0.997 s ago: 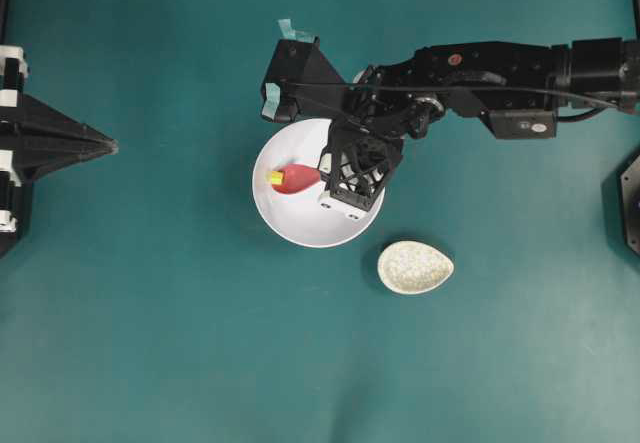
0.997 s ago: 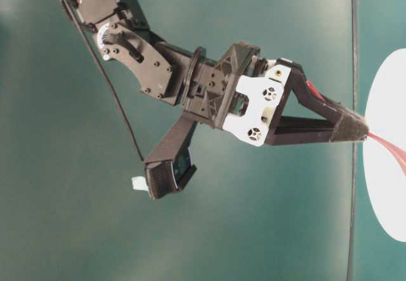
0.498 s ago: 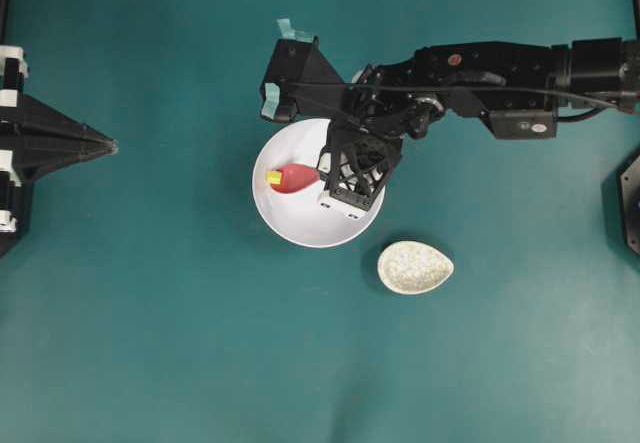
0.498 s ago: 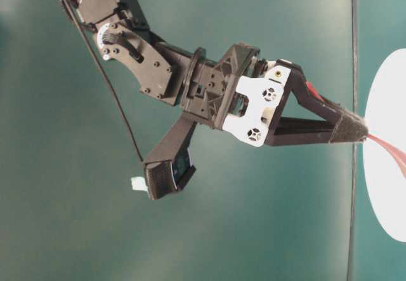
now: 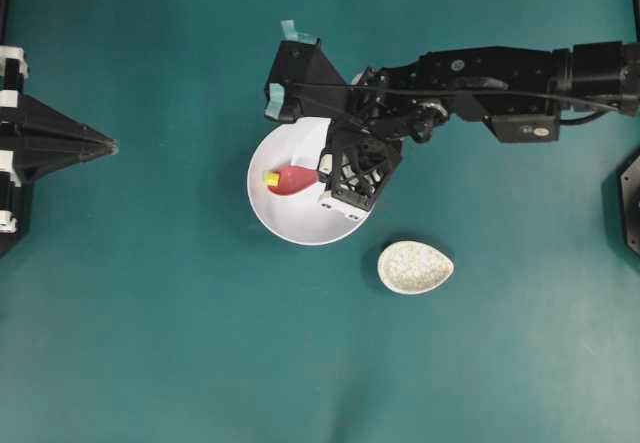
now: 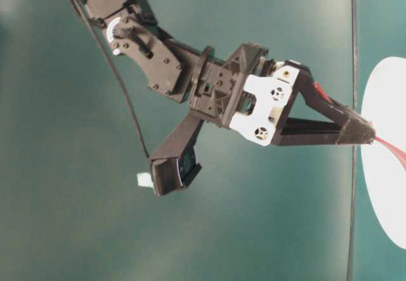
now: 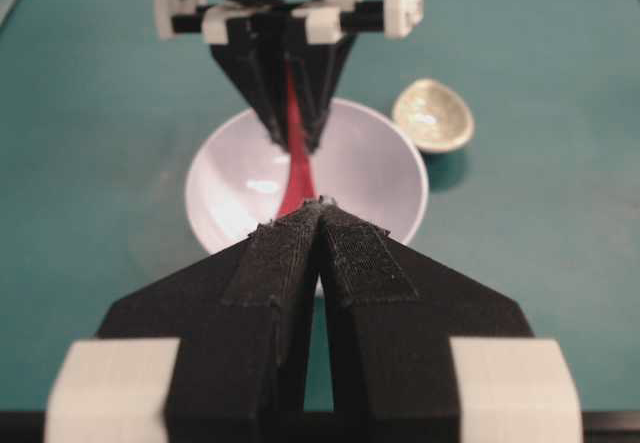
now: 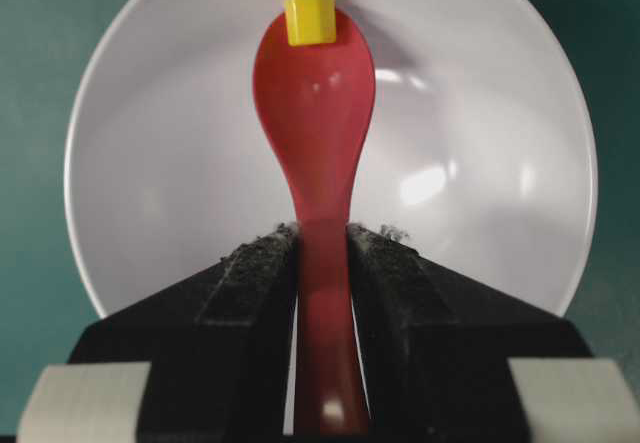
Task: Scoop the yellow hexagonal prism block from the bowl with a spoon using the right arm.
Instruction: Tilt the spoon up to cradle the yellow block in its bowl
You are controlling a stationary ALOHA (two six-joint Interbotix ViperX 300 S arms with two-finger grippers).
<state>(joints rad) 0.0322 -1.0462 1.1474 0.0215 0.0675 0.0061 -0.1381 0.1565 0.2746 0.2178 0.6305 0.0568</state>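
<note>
One block (image 8: 310, 18) sits at the spoon (image 8: 314, 113) tip; held by the clamped right gripper (image 8: 322, 238), it should be slid under gently.

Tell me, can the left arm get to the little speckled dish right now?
Probably yes. The speckled dish sits alone on the table, beside the bowl, nothing covering it; the left arm's fingers are shut and empty.

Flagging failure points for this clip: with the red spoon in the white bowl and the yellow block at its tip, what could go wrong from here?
1. The tiny yellow block sits at the very tip of the glossy red spoon, so it may slide off.
2. The right gripper grips only the narrow handle; the spoon could twist.
3. Pushing might shift the large white bowl.
</note>
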